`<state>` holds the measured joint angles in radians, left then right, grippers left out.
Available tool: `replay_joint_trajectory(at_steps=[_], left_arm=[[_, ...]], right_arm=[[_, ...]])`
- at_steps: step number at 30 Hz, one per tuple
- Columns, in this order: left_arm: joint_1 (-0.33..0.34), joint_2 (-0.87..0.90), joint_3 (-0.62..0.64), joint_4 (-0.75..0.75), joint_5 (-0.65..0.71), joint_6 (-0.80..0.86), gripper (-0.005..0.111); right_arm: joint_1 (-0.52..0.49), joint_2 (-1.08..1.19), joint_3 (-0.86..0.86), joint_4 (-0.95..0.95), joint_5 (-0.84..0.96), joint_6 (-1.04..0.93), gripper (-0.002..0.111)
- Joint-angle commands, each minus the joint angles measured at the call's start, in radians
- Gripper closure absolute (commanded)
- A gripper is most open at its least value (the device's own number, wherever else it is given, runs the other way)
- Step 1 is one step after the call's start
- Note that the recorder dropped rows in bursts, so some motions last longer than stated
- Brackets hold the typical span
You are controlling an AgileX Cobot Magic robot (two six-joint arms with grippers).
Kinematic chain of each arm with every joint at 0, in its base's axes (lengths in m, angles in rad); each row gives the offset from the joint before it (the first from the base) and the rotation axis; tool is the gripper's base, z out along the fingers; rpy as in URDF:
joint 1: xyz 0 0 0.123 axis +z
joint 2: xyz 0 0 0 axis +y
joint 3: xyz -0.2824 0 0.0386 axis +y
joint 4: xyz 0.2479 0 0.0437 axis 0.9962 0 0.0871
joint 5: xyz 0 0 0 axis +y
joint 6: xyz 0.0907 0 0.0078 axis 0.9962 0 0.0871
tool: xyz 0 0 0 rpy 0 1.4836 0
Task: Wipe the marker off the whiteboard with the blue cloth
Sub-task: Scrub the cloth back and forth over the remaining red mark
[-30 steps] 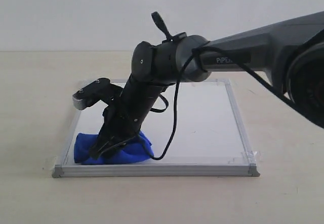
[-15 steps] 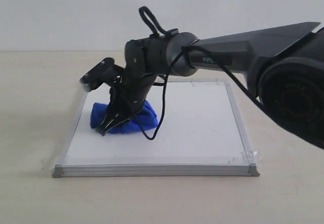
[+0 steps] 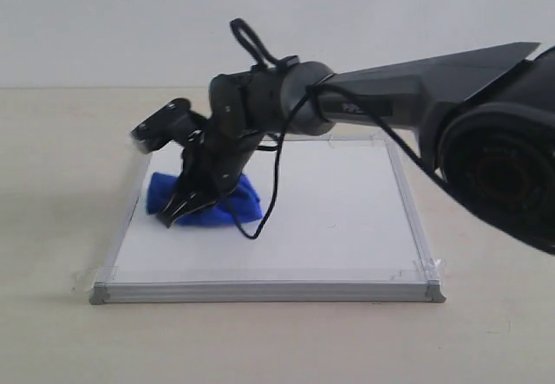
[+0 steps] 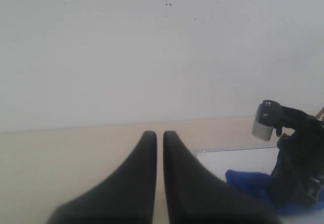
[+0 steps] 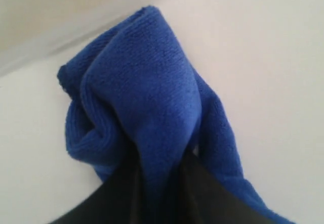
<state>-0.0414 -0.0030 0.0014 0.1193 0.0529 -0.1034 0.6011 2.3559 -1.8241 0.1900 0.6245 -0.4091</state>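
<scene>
The whiteboard (image 3: 338, 219) lies flat on the tan table, silver-framed, with tape at its corners. No red marker line shows on any part of it that I can see. The blue cloth (image 3: 201, 196) rests rumpled on the board's left side, towards the far edge. My right gripper (image 3: 178, 211) reaches across from the right and is shut on the blue cloth (image 5: 147, 113), pressing it onto the board (image 5: 263, 57). My left gripper (image 4: 159, 135) hangs off the board's left, its jaws together with nothing between them; the blue cloth (image 4: 245, 181) shows past it.
A black cable (image 3: 269, 185) loops from the right arm down over the board. The right arm's dark body (image 3: 486, 115) fills the right of the exterior view. A pale wall stands behind the table.
The right gripper has dragged the blue cloth from the board's near-left corner away towards the far-left part of the board.
</scene>
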Motion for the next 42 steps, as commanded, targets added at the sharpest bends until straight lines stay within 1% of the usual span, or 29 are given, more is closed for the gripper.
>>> replay_joint_trajectory(at_steps=[1,4,7,10,13,15,21,23,26,28,31,33,36,38,41,42], left_arm=[[-0.005,0.003,-0.001,-0.006,-0.001,-0.009,0.102],[-0.005,0.003,-0.001,-0.006,-0.001,-0.009,0.102],[-0.005,0.003,-0.001,-0.006,-0.001,-0.009,0.102],[-0.005,0.003,-0.001,-0.006,-0.001,-0.009,0.102],[-0.005,0.003,-0.001,-0.006,-0.001,-0.009,0.102],[-0.005,0.003,-0.001,-0.006,-0.001,-0.009,0.102],[-0.005,0.003,-0.001,-0.006,-0.001,-0.009,0.102],[-0.005,0.003,-0.001,-0.006,-0.001,-0.009,0.102],[-0.005,0.003,-0.001,-0.006,-0.001,-0.009,0.102],[-0.005,0.003,-0.001,-0.006,-0.001,-0.009,0.102],[-0.005,0.003,-0.001,-0.006,-0.001,-0.009,0.102],[-0.005,0.003,-0.001,-0.006,-0.001,-0.009,0.102],[-0.005,0.003,-0.001,-0.006,-0.001,-0.009,0.102],[-0.005,0.003,-0.001,-0.006,-0.001,-0.009,0.102],[-0.005,0.003,-0.001,-0.006,-0.001,-0.009,0.102],[-0.005,0.003,-0.001,-0.006,-0.001,-0.009,0.102]], right_arm=[[-0.126,0.027,0.015,-0.125,-0.008,0.145,0.109],[-0.150,0.027,0.015,-0.130,-0.005,0.154,0.109],[-0.137,0.027,0.015,-0.114,0.036,0.132,0.109],[-0.096,0.027,0.017,-0.050,0.150,0.006,0.109],[-0.055,0.027,0.022,0.051,0.219,-0.111,0.109],[-0.033,0.018,0.040,0.092,0.200,-0.123,0.109],[-0.028,-0.078,0.158,0.149,0.101,-0.189,0.109],[-0.028,-0.100,0.186,0.122,0.033,-0.177,0.109],[-0.033,-0.091,0.176,0.058,-0.068,-0.087,0.109],[-0.033,-0.068,0.144,-0.006,-0.105,-0.059,0.109],[-0.033,-0.015,0.046,-0.099,-0.091,0.077,0.109],[-0.033,0.027,-0.038,-0.141,-0.041,0.143,0.109],[-0.022,0.077,-0.139,-0.127,0.098,0.122,0.109],[-0.005,0.091,-0.156,-0.060,0.200,0.019,0.109],[0.022,0.095,-0.156,0.121,0.352,-0.139,0.109],[0.028,0.093,-0.156,0.167,0.405,-0.163,0.109]])
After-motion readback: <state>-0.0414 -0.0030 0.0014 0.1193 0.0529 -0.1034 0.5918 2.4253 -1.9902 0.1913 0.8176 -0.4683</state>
